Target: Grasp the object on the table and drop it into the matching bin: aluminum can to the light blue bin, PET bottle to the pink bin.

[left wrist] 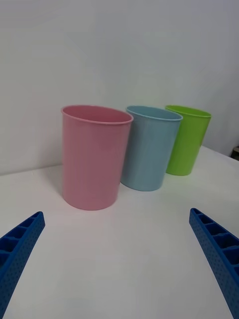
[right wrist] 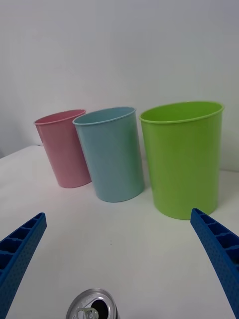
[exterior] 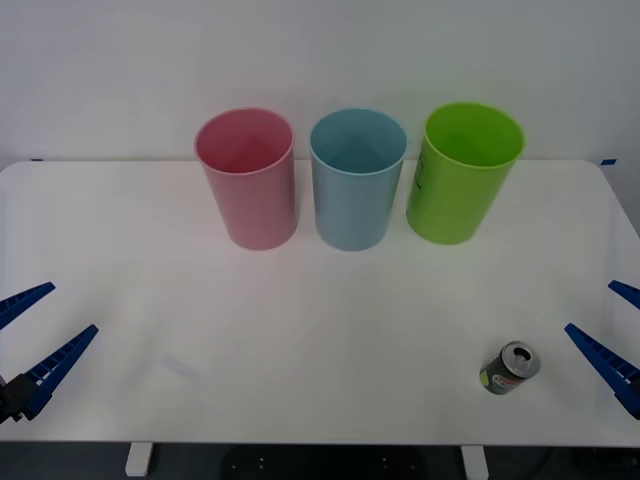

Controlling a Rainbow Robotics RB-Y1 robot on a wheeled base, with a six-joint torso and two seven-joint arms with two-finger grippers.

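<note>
Aluminum can [exterior: 510, 368] standing upright on the table [exterior: 320, 330], lower right of the front view, silver top with pull-tab opening facing up. Long axis vertical, so a sideways approach across the body looks suitable.

Right gripper [exterior: 612, 335] at the right edge of the front view, just beside the can, blue fingers [exterior: 600, 358] spread apart and holding nothing. Can lying toward frame left of this gripper, near the lower finger. In the right wrist view, can top [right wrist: 93, 304] at the bottom edge, between the two spread fingers [right wrist: 20, 251] but left of centre.

Left gripper [exterior: 32, 330] at the lower left edge of the front view, fingers likewise apart and empty, well apart from the can with the full width of the table between. Right arm clearly nearer; best suited for the grasp.

Light blue bin [exterior: 357, 178] in the upper centre of the front view, middle of a row of three, with the pink bin [exterior: 247, 178] to its left and a lime green bin [exterior: 463, 172] to its right. Matching bin for the can: light blue, up and to the left of the can in the frame, well apart from it.

Grasp not yet made.
</note>
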